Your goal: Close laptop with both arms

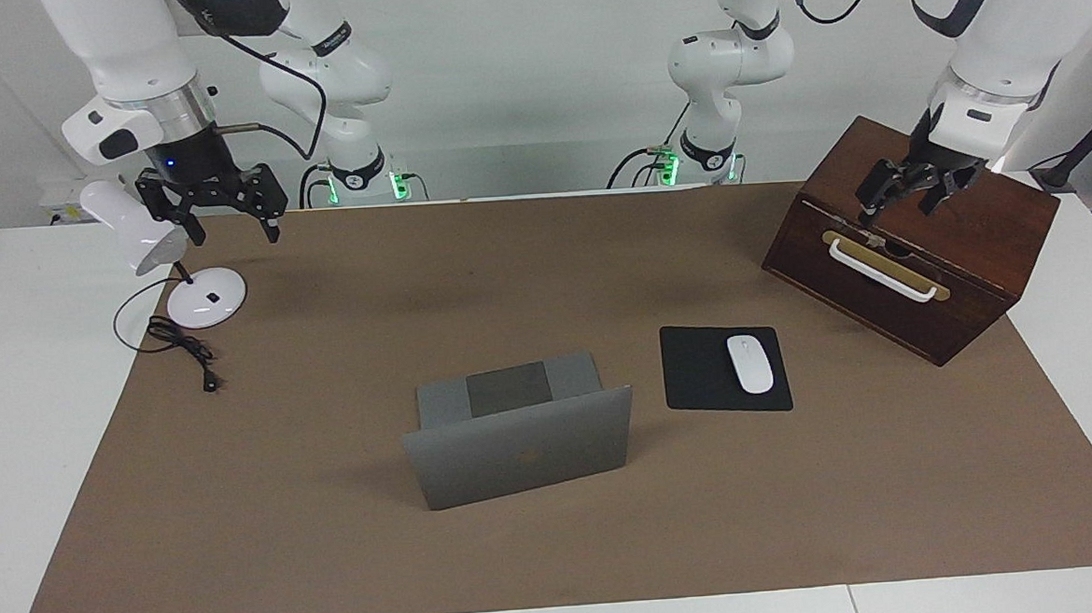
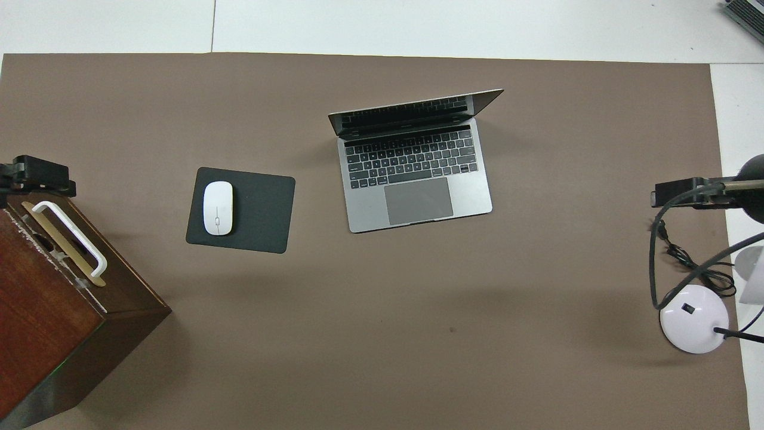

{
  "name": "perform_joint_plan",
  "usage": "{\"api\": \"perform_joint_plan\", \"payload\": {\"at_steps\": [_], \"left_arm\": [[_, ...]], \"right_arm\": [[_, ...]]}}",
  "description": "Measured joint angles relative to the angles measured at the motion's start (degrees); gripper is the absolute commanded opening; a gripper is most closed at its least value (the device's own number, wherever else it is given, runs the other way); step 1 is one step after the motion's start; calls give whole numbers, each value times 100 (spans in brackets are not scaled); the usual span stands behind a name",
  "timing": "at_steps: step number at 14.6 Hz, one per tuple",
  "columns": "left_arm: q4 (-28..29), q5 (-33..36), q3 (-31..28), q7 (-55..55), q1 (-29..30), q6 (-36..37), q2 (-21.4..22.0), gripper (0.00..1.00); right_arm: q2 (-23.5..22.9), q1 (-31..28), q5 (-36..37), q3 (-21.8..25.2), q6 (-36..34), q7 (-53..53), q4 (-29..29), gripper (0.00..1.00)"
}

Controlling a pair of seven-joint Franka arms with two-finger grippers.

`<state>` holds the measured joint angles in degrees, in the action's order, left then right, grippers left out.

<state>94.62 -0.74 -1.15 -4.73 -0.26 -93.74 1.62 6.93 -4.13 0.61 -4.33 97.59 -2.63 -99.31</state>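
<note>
**Laptop open, both arms yet to reach in**

The laptop (image 1: 524, 429) sits open in the middle of the brown mat (image 1: 335, 560), its lid (image 1: 524, 459) upright and leaning a little back, logo side turned away from the robots and keyboard (image 2: 412, 158) toward them. Beside it, toward the left arm's end of the table, lies the mousepad (image 1: 699, 373) with the mouse (image 1: 750, 363) on it.

Neither arm is at the laptop. The right gripper (image 1: 229, 231) hangs in the air over the mat's corner by the lamp (image 1: 202, 296), fingers spread and empty. The left gripper (image 1: 905, 199) hangs over the wooden box (image 1: 964, 266), just above its white handle (image 1: 881, 270), also spread and holding nothing; I cannot tell whether its tips touch the box.

As I judge it, the task stands at its very start: the approach is not yet made. The next move calls for both grippers to travel to the middle of the table and come to the lid's top edge, one toward each corner, so the push is even. From there the lid must be tipped toward the robots and eased down onto the keyboard. Uneven pressure could skid the laptop across the mat or twist the hinge, and a fast drop would slam the lid.
</note>
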Motion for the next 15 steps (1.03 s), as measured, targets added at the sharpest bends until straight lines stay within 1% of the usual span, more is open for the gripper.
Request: {"api": "perform_joint_plan", "payload": {"at_steps": [10, 11, 12, 13, 15], "left_arm": [[0, 0, -39, 87, 2, 0, 0, 100], [0, 0, -37, 36, 3, 0, 0, 98], [0, 0, -28, -78, 2, -1, 0, 74], [0, 0, -17, -258, 2, -5, 0, 55], [0, 0, 32, -717, 2, -13, 0, 7]], "right_arm": [[0, 0, 0, 0, 0, 0, 0, 100], [0, 0, 0, 0, 0, 0, 0, 100], [0, 0, 0, 0, 0, 0, 0, 100], [0, 0, 0, 0, 0, 0, 0, 100], [0, 0, 0, 0, 0, 0, 0, 100]]}}
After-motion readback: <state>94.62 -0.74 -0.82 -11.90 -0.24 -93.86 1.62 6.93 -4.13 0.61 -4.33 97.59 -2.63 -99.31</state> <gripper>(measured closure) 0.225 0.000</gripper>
